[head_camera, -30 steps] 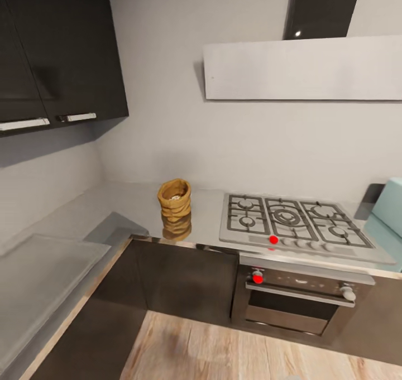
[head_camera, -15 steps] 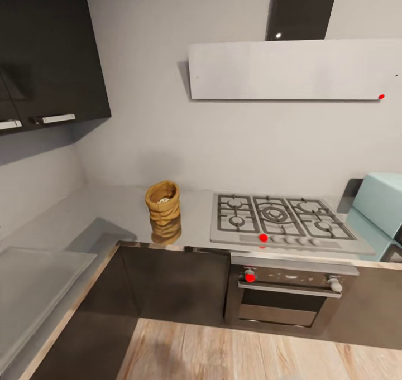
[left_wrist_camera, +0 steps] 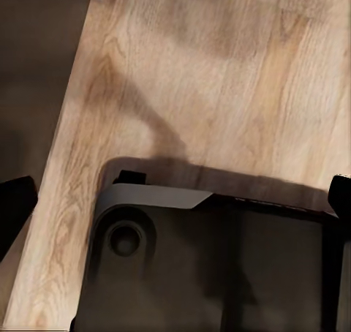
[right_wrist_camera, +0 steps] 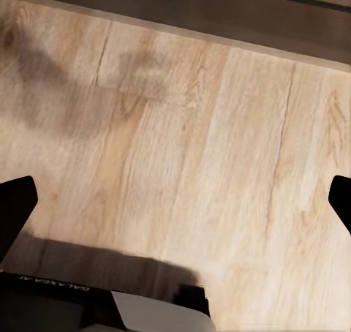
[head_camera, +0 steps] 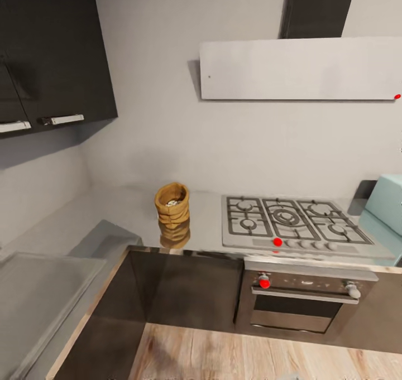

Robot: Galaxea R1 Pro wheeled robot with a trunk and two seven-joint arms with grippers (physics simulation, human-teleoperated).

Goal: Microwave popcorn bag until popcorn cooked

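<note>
Left wrist camera looks straight down at the wood floor (left_wrist_camera: 219,76), pale planks with a soft shadow across them. The left gripper (left_wrist_camera: 175,200) has its two dark fingertips (left_wrist_camera: 14,204) spread wide, one at each edge of view. Between and beneath them sits the robot's dark base (left_wrist_camera: 219,273), with a grey rounded corner (left_wrist_camera: 146,199).

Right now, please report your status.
Both grippers open, empty, pointing at wood floor. Popcorn bag upright on countertop, left of hob. Microwave at right edge.
</note>
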